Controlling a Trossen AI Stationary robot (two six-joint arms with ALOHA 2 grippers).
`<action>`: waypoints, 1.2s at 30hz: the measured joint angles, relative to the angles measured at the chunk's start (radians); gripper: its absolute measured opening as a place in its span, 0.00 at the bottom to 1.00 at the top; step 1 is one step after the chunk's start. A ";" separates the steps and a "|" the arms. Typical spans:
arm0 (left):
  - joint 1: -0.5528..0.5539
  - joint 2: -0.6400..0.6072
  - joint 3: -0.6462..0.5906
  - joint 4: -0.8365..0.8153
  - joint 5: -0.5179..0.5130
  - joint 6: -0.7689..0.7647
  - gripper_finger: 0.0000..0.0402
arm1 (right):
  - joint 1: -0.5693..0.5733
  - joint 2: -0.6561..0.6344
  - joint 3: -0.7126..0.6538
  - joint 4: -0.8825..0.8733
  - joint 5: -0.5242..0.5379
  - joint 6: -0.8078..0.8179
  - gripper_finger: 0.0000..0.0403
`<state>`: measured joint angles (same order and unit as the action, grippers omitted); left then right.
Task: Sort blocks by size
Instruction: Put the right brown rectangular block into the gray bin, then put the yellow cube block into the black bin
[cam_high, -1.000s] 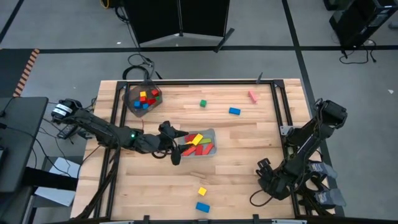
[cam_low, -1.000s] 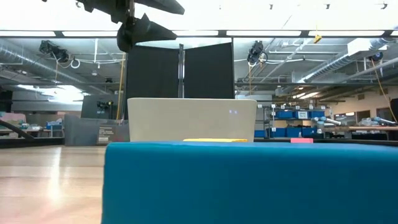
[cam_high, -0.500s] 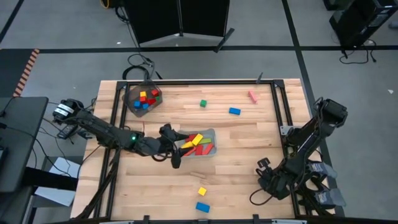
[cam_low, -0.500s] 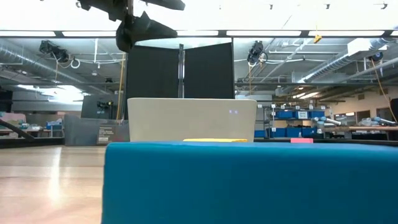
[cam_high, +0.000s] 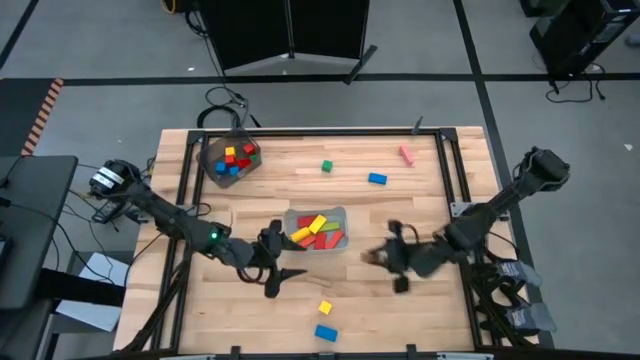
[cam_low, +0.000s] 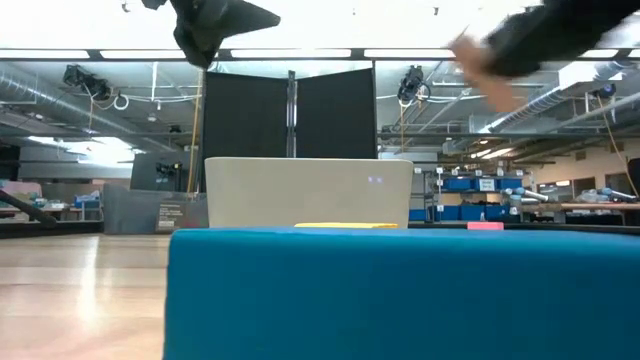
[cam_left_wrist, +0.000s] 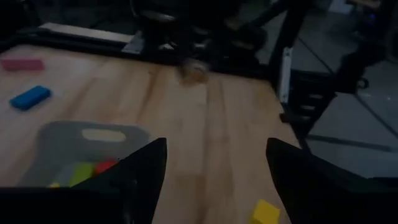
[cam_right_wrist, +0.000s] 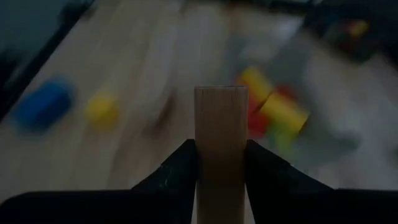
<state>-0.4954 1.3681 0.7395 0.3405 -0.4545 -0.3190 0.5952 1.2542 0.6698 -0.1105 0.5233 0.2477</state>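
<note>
Plain smooth wooden bar (cam_right_wrist: 221, 146) clamped in right hand (cam_right_wrist: 221, 168); left hand (cam_left_wrist: 214, 180) spread apart, empty.

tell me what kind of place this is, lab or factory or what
Most likely a robotics lab inside a big industrial-style hall. The low view shows exposed ceiling ducts and shelves of blue storage bins. From above, a wooden table with two arms stands on a grey floor marked with tape lines.

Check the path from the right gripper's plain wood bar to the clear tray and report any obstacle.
Nothing visible blocks it: bare table lies between the right gripper, shut on the plain wood bar, and the clear tray.
</note>
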 joint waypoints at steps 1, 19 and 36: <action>-0.007 0.011 0.000 0.022 0.000 0.002 0.70 | -0.044 0.015 0.001 0.078 0.000 -0.036 0.28; -0.078 0.323 0.212 0.010 0.066 0.106 0.70 | -0.477 0.328 0.001 0.674 -0.333 -0.197 0.68; -0.053 0.551 0.625 -0.622 0.292 0.199 0.70 | -0.408 -0.150 0.003 0.624 -0.229 -0.382 0.75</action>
<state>-0.5488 1.9192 1.3648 -0.2815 -0.1620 -0.1202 0.1875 1.1045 0.6727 0.5137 0.2940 -0.1341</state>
